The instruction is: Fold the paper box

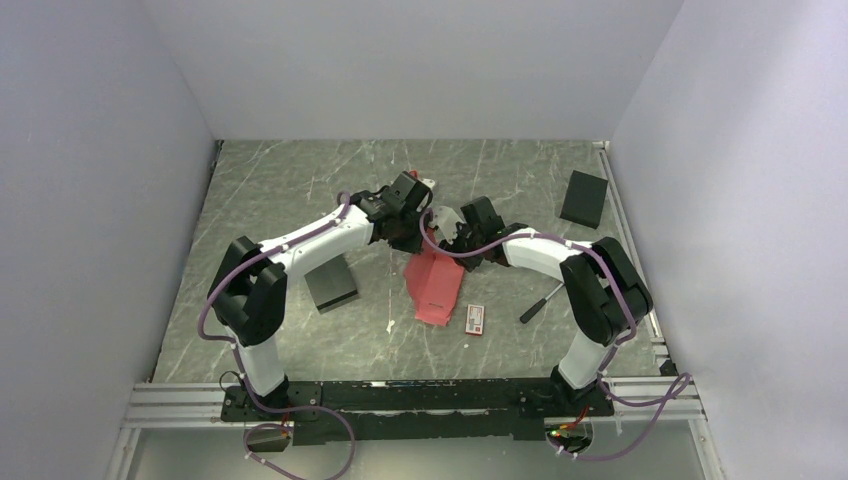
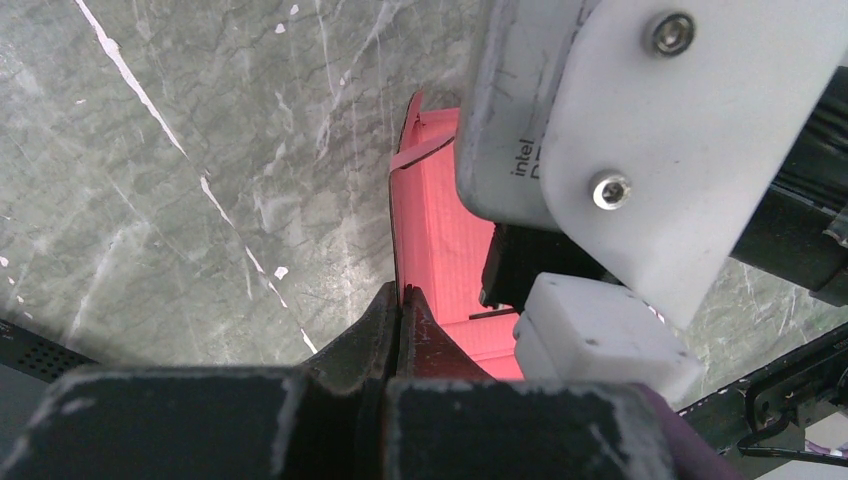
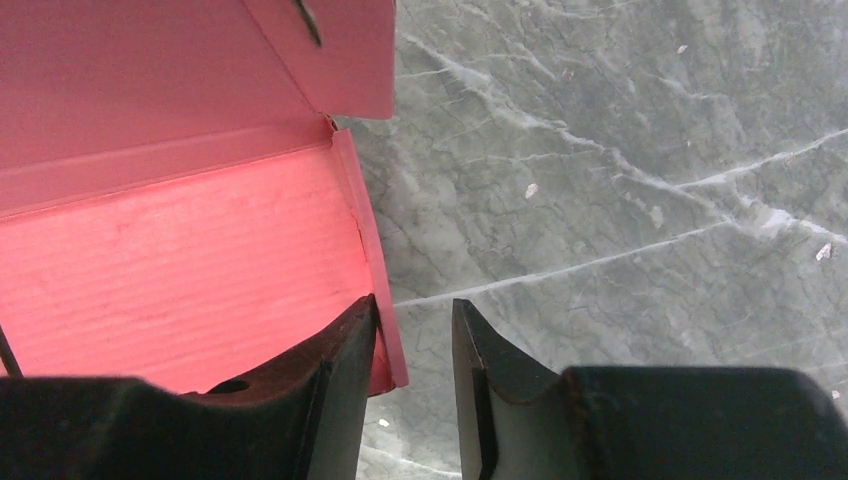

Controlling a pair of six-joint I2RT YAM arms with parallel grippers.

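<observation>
Raising a side wall of the red-pink thin cardboard paper box (image 1: 437,285) is judged to be the step in hand. The box is found just beside the small red-and-white printed packet (image 1: 475,318), stretching away beyond it. At the end farthest from the packet, a thin wall is pinched by the left gripper (image 2: 400,312), its fingers pressed together. The right gripper (image 3: 412,305) is held part-spread astride a flap edge. Closing there and creasing inward is called for next.

text: "intel", partly hidden | on: grey camera housing (image 2: 512,100) | red-and-white packet (image 1: 476,318): print too small to read
</observation>
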